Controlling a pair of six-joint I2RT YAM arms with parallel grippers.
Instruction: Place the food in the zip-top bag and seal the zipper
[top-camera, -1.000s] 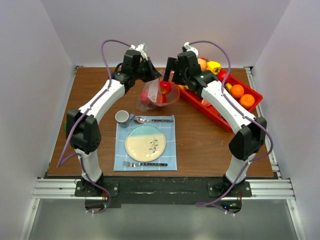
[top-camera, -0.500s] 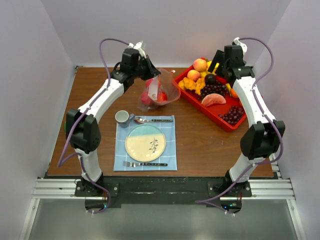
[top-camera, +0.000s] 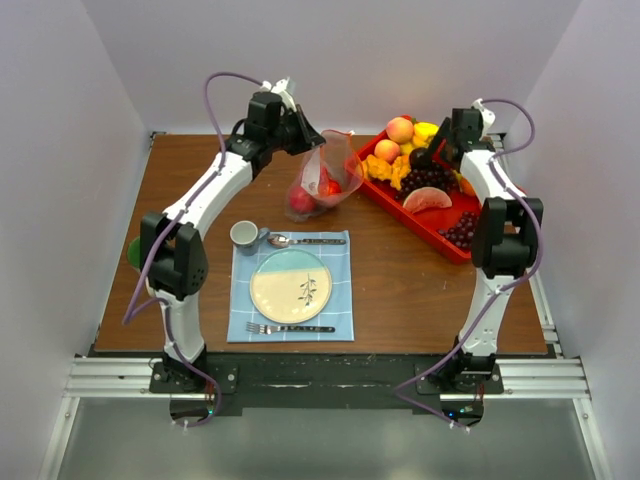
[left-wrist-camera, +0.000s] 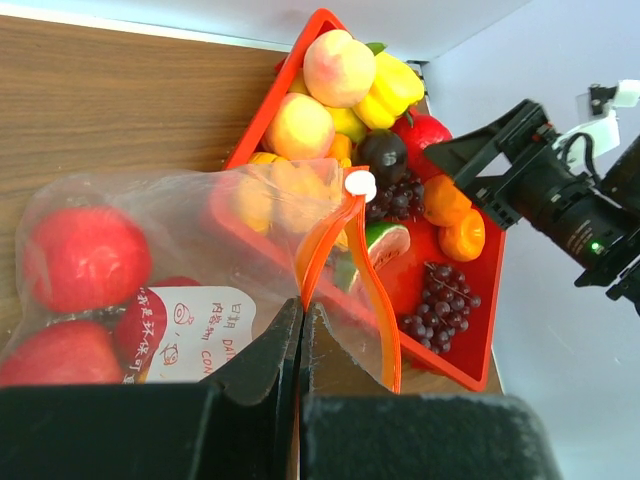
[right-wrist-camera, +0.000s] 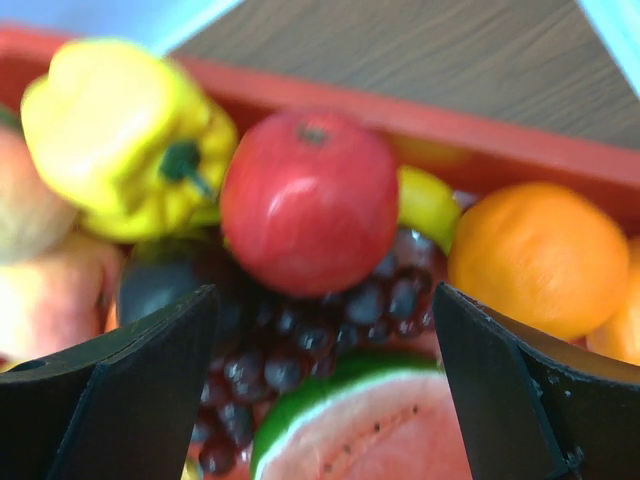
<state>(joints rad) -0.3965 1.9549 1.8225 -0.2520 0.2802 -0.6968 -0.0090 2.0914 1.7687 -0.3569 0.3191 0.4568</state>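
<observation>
Spanning the space between pale walls, a brown wood-grain table is seen, on which a checked blue placemat bearing a round glazed plate is laid. Farther back, the crinkly clear zip-top bag, holding smooth red apples, is pinched at its orange-red zipper by the left gripper. Beyond, above glossy rounded food in the red tray, the right gripper is held spread.
</observation>
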